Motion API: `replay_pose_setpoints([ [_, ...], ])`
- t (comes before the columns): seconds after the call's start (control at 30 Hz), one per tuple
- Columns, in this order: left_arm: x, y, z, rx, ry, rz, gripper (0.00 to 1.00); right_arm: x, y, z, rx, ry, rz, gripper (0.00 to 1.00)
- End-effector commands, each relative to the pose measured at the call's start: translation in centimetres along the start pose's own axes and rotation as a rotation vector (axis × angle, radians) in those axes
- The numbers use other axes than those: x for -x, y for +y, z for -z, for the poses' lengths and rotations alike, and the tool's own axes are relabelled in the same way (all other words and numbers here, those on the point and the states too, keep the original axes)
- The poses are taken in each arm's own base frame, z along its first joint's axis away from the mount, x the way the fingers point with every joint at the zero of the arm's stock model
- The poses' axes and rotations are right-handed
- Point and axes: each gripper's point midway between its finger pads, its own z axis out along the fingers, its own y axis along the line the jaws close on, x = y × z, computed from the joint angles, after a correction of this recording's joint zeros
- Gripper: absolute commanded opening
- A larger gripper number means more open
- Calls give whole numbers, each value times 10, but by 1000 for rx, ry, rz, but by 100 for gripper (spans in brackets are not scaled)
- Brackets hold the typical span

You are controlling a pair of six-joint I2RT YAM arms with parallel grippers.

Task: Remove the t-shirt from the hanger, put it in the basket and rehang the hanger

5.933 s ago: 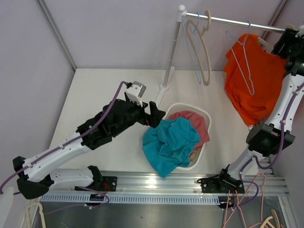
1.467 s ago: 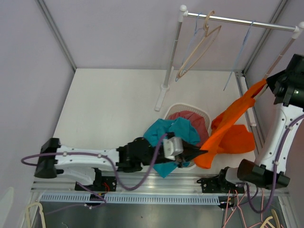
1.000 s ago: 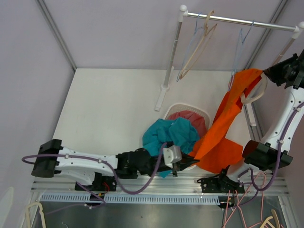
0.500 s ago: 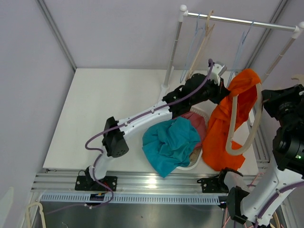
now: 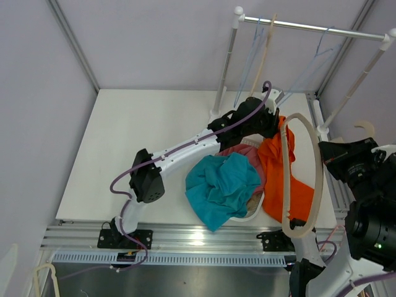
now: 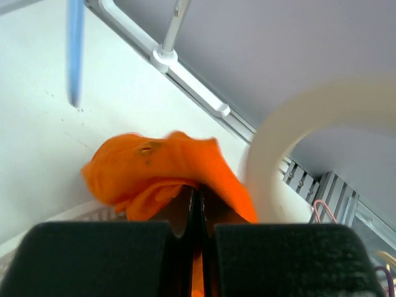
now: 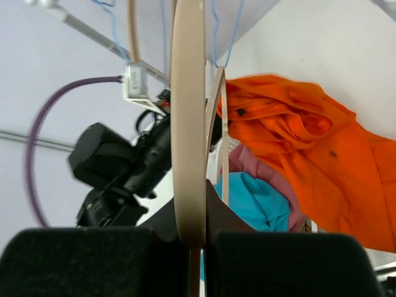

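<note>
The orange t-shirt (image 5: 278, 170) hangs bunched from my left gripper (image 5: 272, 121), which is shut on its top edge above the basket's right side. In the left wrist view the orange cloth (image 6: 167, 167) is pinched between the closed jaws of the left gripper (image 6: 197, 204). My right gripper (image 5: 327, 156) is shut on the beige hanger (image 5: 317, 179), held up at the right, its hook (image 5: 365, 129) above. In the right wrist view the hanger (image 7: 189, 124) rises from the right gripper (image 7: 197, 235), with the t-shirt (image 7: 297, 142) hanging apart to its right.
A white basket (image 5: 244, 216) holds a teal cloth (image 5: 219, 185) and a pink cloth (image 5: 247, 153). A clothes rail (image 5: 309, 28) at the back carries blue wire hangers (image 5: 252, 52) and a beige one (image 5: 266, 46). The rack's post (image 5: 224, 74) stands behind the basket.
My left gripper has moved right and shut on the orange t-shirt. The right arm has swung the hanger nearer, away from the shirt.
</note>
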Motion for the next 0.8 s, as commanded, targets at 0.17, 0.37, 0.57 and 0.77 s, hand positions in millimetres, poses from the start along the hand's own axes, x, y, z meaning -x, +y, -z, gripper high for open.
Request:
replay_pose_setpoints([
  [0.17,58,-58,70,-131,-175,-64,1,42,-5,35,-113,-230,66,0],
  [0.37,116,-100,125,-209,-246,-144,1,70,-15,17,-168,-337,60,0],
  [0.57,176,-147,213,-325,-427,-236,1,90,-32,-8,-236,-403,36,0],
  [0.77,250,-157,279,-310,-668,-357,1,103,-47,-28,-306,-431,45,0],
])
